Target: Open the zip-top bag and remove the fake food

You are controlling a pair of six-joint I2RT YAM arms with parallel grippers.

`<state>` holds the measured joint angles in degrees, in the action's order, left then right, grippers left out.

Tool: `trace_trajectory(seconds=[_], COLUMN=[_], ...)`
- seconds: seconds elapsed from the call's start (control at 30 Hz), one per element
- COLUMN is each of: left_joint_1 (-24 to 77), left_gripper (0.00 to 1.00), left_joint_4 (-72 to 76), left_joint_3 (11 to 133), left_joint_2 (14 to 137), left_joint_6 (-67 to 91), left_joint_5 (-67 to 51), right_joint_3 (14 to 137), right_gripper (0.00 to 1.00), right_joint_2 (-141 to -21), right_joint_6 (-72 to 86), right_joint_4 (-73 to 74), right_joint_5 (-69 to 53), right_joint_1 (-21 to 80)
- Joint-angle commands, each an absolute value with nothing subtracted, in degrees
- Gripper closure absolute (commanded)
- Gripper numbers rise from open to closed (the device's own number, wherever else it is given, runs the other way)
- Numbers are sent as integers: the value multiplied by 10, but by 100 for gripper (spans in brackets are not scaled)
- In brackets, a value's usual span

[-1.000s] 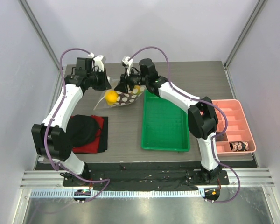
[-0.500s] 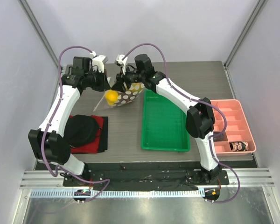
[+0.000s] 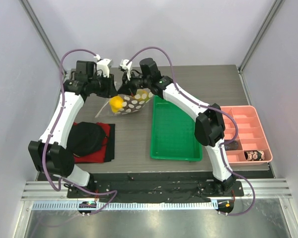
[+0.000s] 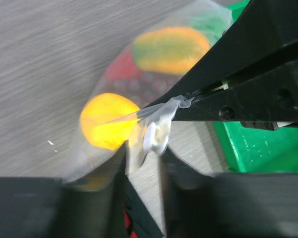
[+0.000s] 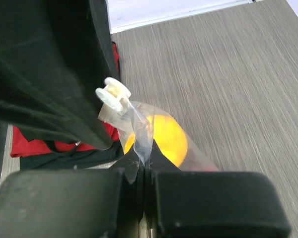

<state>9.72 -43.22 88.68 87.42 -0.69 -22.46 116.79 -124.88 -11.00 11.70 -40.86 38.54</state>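
Note:
The zip-top bag [image 3: 134, 102], clear with white dots, hangs above the table between my two grippers. The fake food shows through it: a yellow piece [image 3: 116, 103] [image 4: 108, 121] [image 5: 165, 136], a red piece [image 4: 120, 69] and an orange-and-green piece [image 4: 171, 49]. My right gripper [image 5: 145, 161] [image 3: 128, 89] is shut on the clear film at the bag's top edge. The white zip slider [image 5: 113, 94] [image 4: 154, 137] sticks out beside it. My left gripper [image 4: 143, 151] [image 3: 113, 89] has its jaws slightly apart, with the slider and bag edge at their tips.
A green tray [image 3: 175, 131] lies right of the bag. A pink compartment bin [image 3: 248, 130] stands at the far right with small items in it. A red cloth [image 3: 105, 130] under a black object [image 3: 87, 139] lies at the front left.
My right gripper has shut on the bag's top edge. My left gripper has gone from shut to slightly open. Both grippers and the bag have risen a little.

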Motion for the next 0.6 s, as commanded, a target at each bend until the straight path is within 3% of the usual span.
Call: trace_trajectory(seconds=[0.0,0.13,0.27,0.4,0.57], left_joint_1=[89,77,59,33,34], left_gripper=[55,51,58,61,61], left_joint_4=[-409,-362,-356,-322,-312], left_joint_3=[885,885,899,881,871], left_joint_2=[824,817,835,838,840], left_joint_6=[55,112,126,142,131], left_joint_5=[-182,-205,-252,-372,-427], right_joint_3=[1189,1169,1162,1151,1143], right_gripper=[99,99,99,99,99], right_joint_2=[-1236,-1222,-1216,-1209,-1205], right_joint_6=[-105,-98,-91,-83,-78], right_joint_4=[91,83,80,76,75], right_joint_5=[-411,-424,-440,-454,-456], right_joint_1=[384,384,381,377,374])
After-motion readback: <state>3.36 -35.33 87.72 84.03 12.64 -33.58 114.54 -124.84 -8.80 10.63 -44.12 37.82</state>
